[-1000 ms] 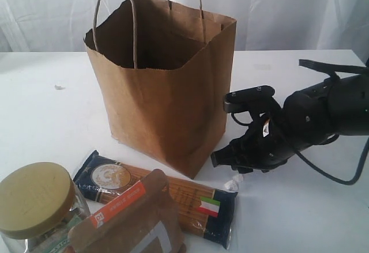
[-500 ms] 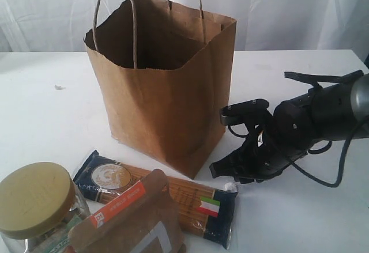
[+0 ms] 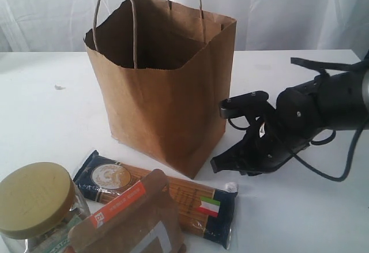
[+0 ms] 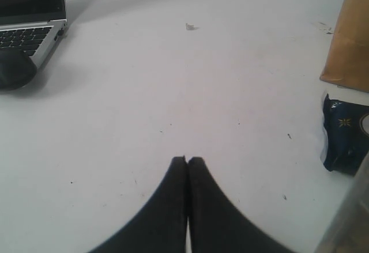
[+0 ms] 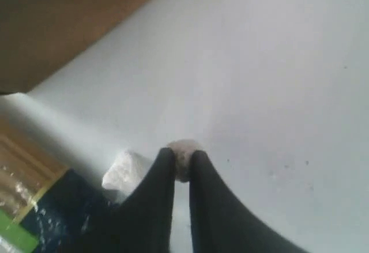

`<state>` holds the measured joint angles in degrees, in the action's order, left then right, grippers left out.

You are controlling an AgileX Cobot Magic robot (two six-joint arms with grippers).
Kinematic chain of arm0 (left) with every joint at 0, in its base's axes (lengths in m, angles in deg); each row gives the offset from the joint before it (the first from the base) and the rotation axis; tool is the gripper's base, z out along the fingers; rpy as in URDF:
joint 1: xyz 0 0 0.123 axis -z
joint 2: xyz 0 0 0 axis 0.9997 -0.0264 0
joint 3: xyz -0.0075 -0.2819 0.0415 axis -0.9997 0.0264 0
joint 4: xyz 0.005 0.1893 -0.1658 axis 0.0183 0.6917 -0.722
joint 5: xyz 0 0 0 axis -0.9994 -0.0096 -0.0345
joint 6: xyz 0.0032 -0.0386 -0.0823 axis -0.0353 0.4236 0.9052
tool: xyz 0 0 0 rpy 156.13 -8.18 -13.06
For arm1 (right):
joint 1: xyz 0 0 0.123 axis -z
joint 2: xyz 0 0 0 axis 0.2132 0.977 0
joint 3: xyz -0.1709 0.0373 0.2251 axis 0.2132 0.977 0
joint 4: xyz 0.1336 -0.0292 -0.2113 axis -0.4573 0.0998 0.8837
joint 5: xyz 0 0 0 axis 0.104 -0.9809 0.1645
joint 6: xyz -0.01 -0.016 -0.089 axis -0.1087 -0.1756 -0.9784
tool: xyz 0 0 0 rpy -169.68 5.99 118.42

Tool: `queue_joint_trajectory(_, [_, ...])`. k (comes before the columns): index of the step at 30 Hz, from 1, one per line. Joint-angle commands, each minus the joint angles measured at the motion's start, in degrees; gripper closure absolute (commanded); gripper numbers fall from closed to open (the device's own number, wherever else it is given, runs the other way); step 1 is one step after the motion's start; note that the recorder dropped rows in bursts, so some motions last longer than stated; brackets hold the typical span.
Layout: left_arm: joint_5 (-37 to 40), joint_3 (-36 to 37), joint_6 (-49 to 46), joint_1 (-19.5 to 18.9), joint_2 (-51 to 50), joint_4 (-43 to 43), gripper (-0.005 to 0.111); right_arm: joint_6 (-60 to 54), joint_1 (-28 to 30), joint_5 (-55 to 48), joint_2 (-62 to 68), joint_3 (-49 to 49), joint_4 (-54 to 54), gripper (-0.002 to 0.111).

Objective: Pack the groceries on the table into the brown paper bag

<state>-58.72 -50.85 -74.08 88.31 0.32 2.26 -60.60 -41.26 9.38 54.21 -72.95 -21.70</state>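
Note:
The brown paper bag point(image 3: 167, 91) stands upright and open on the white table point(image 3: 46, 120). In front of it lie the long blue-ended spaghetti pack point(image 3: 173, 201), the orange-labelled brown pouch point(image 3: 132, 224) across it, and the gold-lidded glass jar point(image 3: 34, 201). My right gripper point(image 3: 218, 163) is low at the bag's right front corner, just past the pack's dark blue end point(image 5: 124, 169). Its jaws point(image 5: 183, 156) are pinched on a small pale round lump point(image 5: 183, 149). My left gripper point(image 4: 187, 159) is shut and empty over bare table, with the bag point(image 4: 349, 40) and pack point(image 4: 345, 138) off to one side.
In the left wrist view, a laptop point(image 4: 29, 17) and a dark mouse point(image 4: 14, 68) lie at the table's far corner. A tiny white scrap point(image 3: 58, 87) sits on the table left of the bag. White curtains hang behind the table.
My right gripper has closed its jaws onto the small pale lump beside the pack's end, shifting slightly left. The groceries and bag have not moved.

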Motion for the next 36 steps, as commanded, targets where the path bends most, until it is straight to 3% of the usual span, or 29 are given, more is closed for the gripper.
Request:
queue_joint_trajectory(1, [-0.3, 0.2, 0.1, 0.4, 0.3, -0.4, 0.107, -4.7, 0.3, -6.1, -6.3, -0.5, 0.1, 0.108])
queue_joint_trajectory(7, [-0.3, 0.2, 0.1, 0.4, 0.3, -0.4, 0.107, -10.2, 0.3, -19.5, -14.6, -0.2, -3.2, 0.108])
queue_joint_trajectory(13, [-0.3, 0.2, 0.1, 0.4, 0.3, -0.4, 0.107, -20.7, 0.3, -32.0, -34.5, 1.3, -22.1, 0.108])
queue_joint_trajectory(15, [-0.3, 0.2, 0.1, 0.4, 0.3, -0.4, 0.107, -20.7, 0.3, -37.8, -39.5, -2.6, -26.4, 0.108])
queue_joint_trajectory(17, [-0.3, 0.2, 0.1, 0.4, 0.3, -0.4, 0.107, -20.1, 0.3, -45.7, -38.0, -13.8, -27.7, 0.108])
queue_joint_trajectory(25, [-0.3, 0.2, 0.1, 0.4, 0.3, -0.4, 0.107, -19.5, 0.3, -41.1, -17.8, -37.8, -27.5, 0.108])
queue_joint_trajectory(36, [-0.3, 0.2, 0.1, 0.8, 0.3, -0.4, 0.107, -24.9, 0.3, -22.1, -1.6, -43.0, -26.6, 0.108])
